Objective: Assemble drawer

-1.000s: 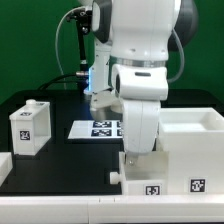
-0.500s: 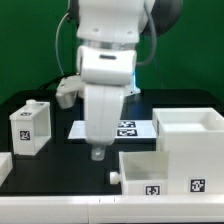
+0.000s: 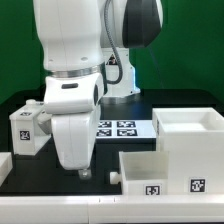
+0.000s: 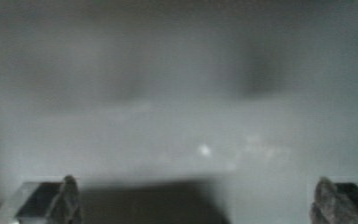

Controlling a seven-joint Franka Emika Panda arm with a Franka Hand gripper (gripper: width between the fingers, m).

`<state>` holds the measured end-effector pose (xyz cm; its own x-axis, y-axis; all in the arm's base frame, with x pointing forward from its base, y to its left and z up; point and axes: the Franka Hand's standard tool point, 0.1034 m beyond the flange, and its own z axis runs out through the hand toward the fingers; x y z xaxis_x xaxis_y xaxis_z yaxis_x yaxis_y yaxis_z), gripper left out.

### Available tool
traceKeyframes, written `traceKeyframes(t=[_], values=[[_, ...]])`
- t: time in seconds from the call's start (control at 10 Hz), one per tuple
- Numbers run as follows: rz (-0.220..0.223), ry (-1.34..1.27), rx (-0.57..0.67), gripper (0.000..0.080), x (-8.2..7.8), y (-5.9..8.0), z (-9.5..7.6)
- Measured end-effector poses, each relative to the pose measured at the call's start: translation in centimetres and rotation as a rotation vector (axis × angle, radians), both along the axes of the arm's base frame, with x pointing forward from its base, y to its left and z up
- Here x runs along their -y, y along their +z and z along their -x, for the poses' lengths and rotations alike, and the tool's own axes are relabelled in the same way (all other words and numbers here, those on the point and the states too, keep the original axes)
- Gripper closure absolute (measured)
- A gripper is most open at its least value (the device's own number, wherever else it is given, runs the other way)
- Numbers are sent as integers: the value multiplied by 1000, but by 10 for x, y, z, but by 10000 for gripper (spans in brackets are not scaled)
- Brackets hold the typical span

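Exterior view: open-topped drawer [image 3: 135, 180] sits just beside the taller casing [image 3: 190, 135].

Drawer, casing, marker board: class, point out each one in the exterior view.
drawer [image 3: 138, 178], exterior view, on its front wall.
casing [image 3: 192, 155], exterior view, on its front face.
marker board [image 3: 122, 128], exterior view, on its tagged top.

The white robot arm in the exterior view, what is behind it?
The thin flat white marker board lies behind it; some tags show, the rest is covered. The small white tagged block is partly hidden too.
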<state>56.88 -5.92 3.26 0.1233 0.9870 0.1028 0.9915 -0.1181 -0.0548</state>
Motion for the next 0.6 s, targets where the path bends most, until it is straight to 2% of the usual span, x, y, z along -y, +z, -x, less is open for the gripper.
traceKeyframes(t=[0.2,0.3,0.6], values=[[-11,-32,15,151,-34,4,-3],[-14,-54,28,151,-43,2,-3],[-3,-122,49,151,-51,2,-6]])
